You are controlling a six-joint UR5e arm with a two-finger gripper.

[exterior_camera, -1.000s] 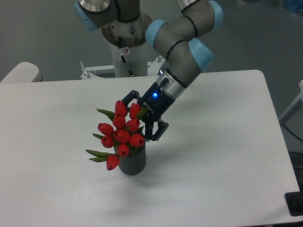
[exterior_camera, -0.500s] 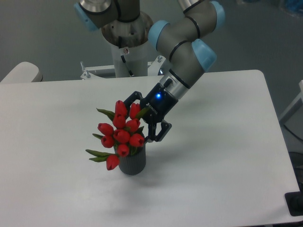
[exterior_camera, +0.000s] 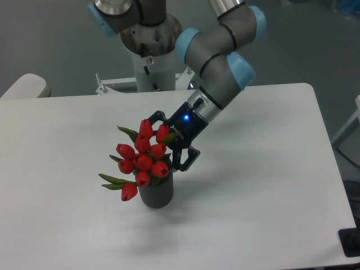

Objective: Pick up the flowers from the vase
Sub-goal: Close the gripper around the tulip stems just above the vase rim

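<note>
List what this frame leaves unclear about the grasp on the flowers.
- Gripper contact: in the fixed camera view the buds and leaves of the flowers cover the inner fingers, so contact with the stems cannot be judged.
- Stems: hidden by the buds and by the wall of the vase.
- Whether the bunch has risen at all: its base is out of sight inside the vase mouth.
- Arm base: cut off by the top edge.

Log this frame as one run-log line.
phase: grasp | hand: at tulip bunch, closure unclear | tulips: in ribbed grey vase | vase: upright on white table
</note>
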